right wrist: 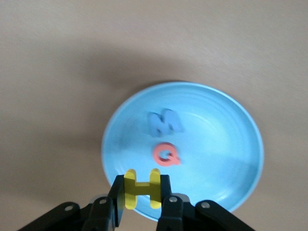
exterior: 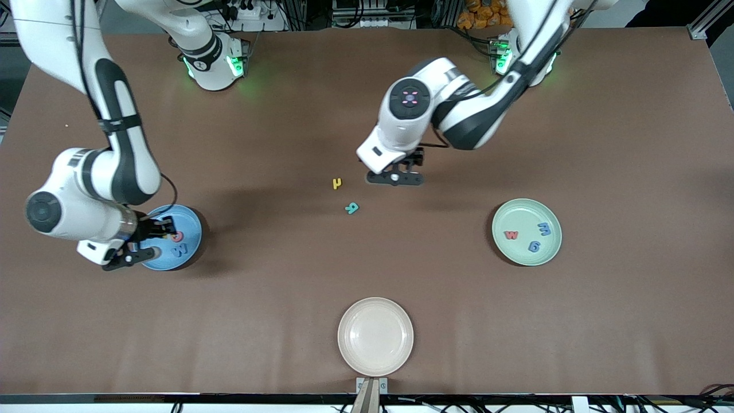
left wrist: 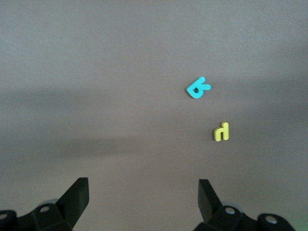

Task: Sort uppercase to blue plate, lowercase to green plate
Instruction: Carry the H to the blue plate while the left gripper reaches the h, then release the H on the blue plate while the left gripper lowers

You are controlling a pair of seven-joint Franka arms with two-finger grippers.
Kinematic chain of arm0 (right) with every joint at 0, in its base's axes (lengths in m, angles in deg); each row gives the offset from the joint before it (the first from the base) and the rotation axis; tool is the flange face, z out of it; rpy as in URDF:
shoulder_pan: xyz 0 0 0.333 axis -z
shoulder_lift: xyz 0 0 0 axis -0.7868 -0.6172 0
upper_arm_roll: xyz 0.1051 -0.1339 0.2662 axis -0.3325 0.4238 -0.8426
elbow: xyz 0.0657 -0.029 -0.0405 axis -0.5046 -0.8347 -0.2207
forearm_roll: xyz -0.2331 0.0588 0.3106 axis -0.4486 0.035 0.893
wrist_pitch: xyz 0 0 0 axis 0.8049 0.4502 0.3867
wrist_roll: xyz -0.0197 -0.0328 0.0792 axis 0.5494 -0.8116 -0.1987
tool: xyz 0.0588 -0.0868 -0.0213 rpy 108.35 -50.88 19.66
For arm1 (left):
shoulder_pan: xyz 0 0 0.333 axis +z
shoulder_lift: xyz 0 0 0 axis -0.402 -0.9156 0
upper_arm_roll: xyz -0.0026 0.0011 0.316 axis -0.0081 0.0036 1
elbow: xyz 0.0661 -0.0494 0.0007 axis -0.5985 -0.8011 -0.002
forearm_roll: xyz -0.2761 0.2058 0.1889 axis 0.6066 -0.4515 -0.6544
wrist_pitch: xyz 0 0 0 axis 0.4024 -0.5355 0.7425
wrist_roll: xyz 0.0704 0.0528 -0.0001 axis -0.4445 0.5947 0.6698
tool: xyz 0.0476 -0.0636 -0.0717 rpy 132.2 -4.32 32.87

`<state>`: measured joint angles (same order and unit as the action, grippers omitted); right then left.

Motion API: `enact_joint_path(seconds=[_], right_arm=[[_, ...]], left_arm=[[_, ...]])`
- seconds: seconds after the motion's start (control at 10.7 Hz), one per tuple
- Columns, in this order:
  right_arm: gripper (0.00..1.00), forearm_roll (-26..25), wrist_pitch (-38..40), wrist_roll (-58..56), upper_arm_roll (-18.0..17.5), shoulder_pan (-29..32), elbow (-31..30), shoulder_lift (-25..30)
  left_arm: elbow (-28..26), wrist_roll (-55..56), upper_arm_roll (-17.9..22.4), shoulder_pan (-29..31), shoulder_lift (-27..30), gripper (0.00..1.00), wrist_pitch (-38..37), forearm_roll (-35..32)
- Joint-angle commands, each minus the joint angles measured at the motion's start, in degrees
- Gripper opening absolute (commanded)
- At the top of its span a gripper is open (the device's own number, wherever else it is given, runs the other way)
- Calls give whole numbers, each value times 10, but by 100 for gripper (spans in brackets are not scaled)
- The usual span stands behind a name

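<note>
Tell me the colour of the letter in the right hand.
Yellow: the H, clearest in the right wrist view.

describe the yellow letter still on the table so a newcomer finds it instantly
Start at the left gripper, open over mid-table. Beside it, toward the right arm's end, lie two loose foam letters. The small yellow letter lies farther from the front camera than the teal letter.

A brown table (exterior: 602, 143) fills the scene. One round beige plate (exterior: 375, 336) with a raised rim sits at the middle of the table's edge nearest the front camera. Its pale inside shows nothing lying on it.
</note>
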<state>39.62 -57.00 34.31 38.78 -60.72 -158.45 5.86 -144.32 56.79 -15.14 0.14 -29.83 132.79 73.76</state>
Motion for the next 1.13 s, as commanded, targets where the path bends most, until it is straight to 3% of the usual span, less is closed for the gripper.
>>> enact_joint_path(seconds=[0.0,0.19,0.56,1.03], right_arm=[[4,-17,-3,-7,-9,13,-13,0],[100,-22,-3,-11,-10,27,-17,-9],[100,-21,-3,-27,-11,26,-17,-13],[100,-18,-4,-22,-14,12,-7,-13]], left_arm=[[20,54,37,-57,-34,100,43,5],[50,92,64,-105,-71,100,69,2],[123,113,144,-193,-135,100,72,4],[166,114,205,-258,-198,100,136,7]])
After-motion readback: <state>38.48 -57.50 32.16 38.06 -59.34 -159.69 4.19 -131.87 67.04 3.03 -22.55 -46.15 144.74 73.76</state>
